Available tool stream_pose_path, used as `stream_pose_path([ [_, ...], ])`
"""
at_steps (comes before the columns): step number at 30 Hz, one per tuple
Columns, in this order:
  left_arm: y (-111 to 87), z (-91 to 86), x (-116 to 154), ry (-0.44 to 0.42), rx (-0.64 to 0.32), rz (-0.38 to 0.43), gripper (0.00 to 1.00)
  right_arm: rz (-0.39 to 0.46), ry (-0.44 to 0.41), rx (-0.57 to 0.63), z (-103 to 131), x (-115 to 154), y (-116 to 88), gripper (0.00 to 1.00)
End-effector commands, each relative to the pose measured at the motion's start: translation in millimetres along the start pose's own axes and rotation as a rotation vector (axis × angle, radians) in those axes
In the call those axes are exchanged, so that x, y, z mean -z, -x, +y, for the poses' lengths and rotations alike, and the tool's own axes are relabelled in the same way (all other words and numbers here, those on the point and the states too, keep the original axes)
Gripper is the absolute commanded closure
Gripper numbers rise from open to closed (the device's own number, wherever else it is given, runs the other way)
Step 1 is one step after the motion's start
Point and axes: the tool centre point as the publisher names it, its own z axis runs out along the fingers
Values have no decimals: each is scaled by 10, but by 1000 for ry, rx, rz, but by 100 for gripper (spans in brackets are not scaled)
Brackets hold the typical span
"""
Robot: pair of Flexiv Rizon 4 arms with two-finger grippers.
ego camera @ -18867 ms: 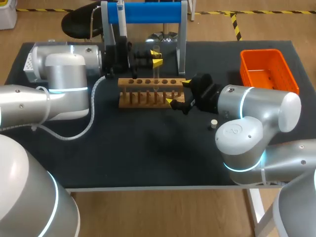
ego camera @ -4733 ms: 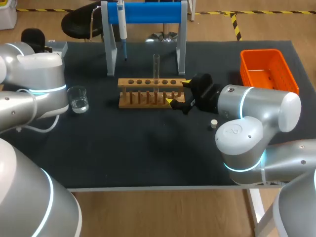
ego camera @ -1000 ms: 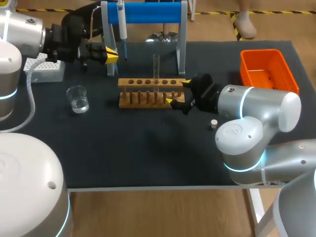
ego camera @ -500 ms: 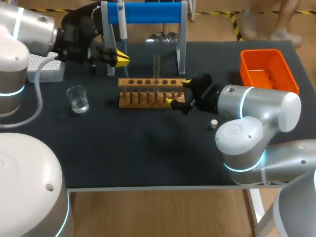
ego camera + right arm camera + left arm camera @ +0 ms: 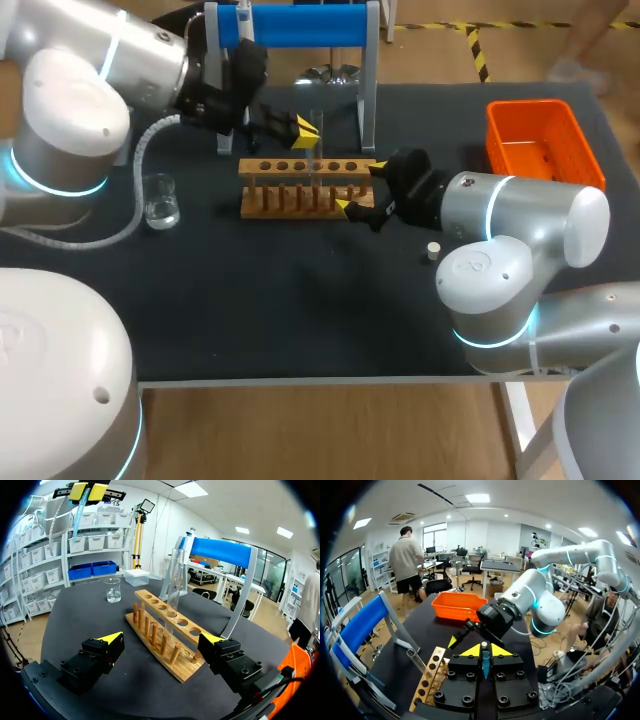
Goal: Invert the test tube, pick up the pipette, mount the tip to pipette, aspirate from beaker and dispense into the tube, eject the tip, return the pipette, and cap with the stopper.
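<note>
The left gripper [image 5: 303,133] is clenched on a blue pipette tip [image 5: 485,666]. It grips the tip near the wide end, so the thin end hangs straight down below the yellow fingers (the right wrist view shows this most plainly). This claw is held above the table, on the side of the wooden rack [image 5: 256,206] away from the blue stand. The test tube [image 5: 316,135] stands upright in one of the rack's middle holes. It is off to the side of these fingers, toward the blue stand [image 5: 300,25], and well apart from them. The tip hangs beside the tube, not over its mouth. The beaker [image 5: 158,200] sits well behind this claw, out past the rack's far end.

The right gripper [image 5: 359,188] is released, its fingers spread wide and low to either side of the rack's near end. The end of the rack lies between them. One finger stands clear of the wood, and the other is so close that I cannot tell whether it touches. The tube rises ahead of this claw, a few holes along the rack. The small white stopper [image 5: 433,250] lies on the table behind it, beside the arm. The orange basket [image 5: 540,140] is off to its side.
</note>
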Motion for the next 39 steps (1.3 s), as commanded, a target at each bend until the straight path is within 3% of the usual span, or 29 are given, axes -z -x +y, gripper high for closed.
stream_pose_path([
  [1,-21,9,-1,5,3,-7,100,1,-1,0,3,4,-1,0],
  [6,-21,9,-1,5,3,-7,100,1,-1,0,3,4,-1,0],
  [13,-21,9,-1,5,3,-7,100,41,41,42,45,420,76,0],
  [18,-21,9,-1,5,3,-7,100,110,97,61,109,763,80,0],
  [25,-21,9,-1,5,3,-7,100,241,185,84,324,1085,-69,0],
  [31,-21,9,-1,5,3,-7,100,381,224,95,515,1128,-261,0],
  [39,-21,9,-1,5,3,-7,100,507,300,151,726,1056,-520,0],
])
